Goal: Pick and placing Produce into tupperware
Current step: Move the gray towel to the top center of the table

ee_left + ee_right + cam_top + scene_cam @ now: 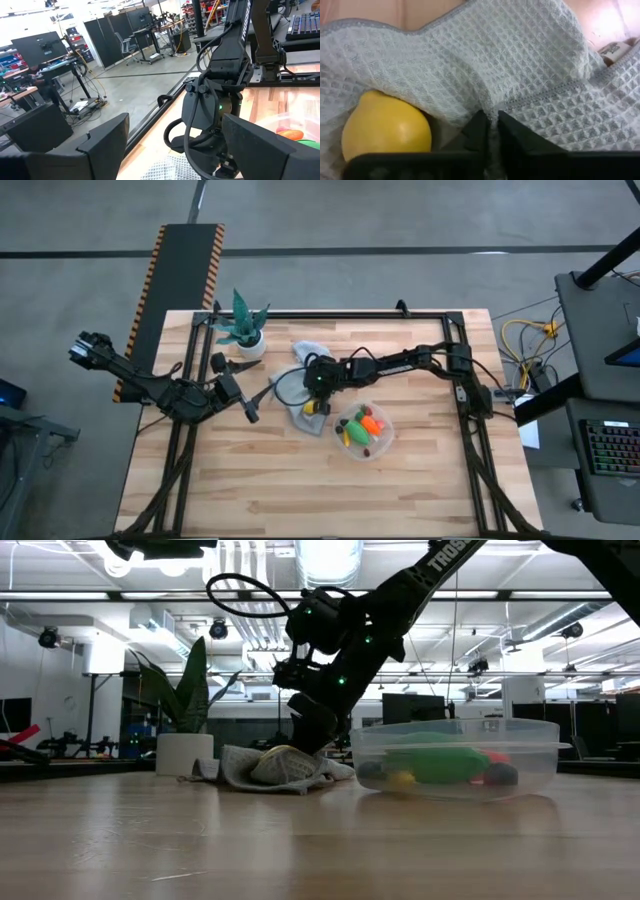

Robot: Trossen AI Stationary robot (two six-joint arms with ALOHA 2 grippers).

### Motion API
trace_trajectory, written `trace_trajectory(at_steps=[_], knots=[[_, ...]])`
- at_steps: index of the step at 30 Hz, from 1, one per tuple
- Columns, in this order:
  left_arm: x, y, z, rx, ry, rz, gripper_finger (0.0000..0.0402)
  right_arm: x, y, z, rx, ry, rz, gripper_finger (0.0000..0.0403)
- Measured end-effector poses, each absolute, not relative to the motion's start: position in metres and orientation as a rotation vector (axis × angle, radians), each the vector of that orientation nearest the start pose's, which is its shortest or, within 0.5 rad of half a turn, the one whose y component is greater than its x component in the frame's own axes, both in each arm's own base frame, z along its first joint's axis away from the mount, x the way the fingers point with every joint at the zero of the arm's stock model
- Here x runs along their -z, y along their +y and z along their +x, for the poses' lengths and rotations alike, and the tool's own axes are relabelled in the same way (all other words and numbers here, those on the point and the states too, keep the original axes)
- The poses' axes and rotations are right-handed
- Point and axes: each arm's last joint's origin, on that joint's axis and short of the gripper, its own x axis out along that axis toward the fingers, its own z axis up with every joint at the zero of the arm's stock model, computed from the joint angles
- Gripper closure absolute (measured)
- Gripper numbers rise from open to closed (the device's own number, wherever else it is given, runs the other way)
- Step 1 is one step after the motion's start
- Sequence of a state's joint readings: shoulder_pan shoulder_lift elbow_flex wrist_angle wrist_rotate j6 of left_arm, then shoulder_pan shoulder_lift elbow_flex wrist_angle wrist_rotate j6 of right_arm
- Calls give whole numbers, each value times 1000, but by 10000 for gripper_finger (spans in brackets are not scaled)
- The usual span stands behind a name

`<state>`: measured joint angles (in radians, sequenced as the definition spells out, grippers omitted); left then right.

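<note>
The clear round tupperware (363,430) (455,755) stands on the table right of centre. It holds a green piece (440,762), an orange carrot (372,423) and other small produce. A yellow lemon (385,127) (310,408) lies on the crumpled grey cloth (305,385) (270,765), half covered by a fold. My right gripper (492,137) (314,398) slants down onto the cloth right beside the lemon, its fingers shut on the fabric. My left gripper (170,150) (250,408) hangs level and open above the table's left part, with nothing between its fingers. My right gripper pinches a raised fold of the grey cloth (492,112) between its two fingertips, slanting down from the table's right side. The fold stands right beside the lemon; the fingers do not hold the lemon. The rest of the cloth lies slack on the table.
A green potted plant in a white pot (243,330) (185,710) stands at the far left of the cloth. The tupperware sits close to the cloth's right side. Bare wood (300,490) stretches along the near half of the table.
</note>
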<state>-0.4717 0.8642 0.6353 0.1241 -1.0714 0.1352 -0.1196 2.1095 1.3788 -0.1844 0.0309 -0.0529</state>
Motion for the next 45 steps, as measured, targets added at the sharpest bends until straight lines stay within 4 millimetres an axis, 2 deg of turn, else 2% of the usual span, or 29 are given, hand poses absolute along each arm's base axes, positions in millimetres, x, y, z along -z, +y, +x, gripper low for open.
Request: trace_trajectory(at_steps=[4, 18, 31, 45], knots=[[-299, -60, 174, -594, 117, 205, 100, -136, -51, 434, 97, 919, -38, 388], [-299, -60, 174, -593, 117, 205, 100, -166, -46, 428, 94, 891, -116, 389], [-299, -60, 174, -593, 117, 205, 100, -166, -47, 426, 163, 941, -180, 390], [-299, -60, 174, -593, 117, 205, 100, -182, -46, 435, 153, 888, -209, 390]])
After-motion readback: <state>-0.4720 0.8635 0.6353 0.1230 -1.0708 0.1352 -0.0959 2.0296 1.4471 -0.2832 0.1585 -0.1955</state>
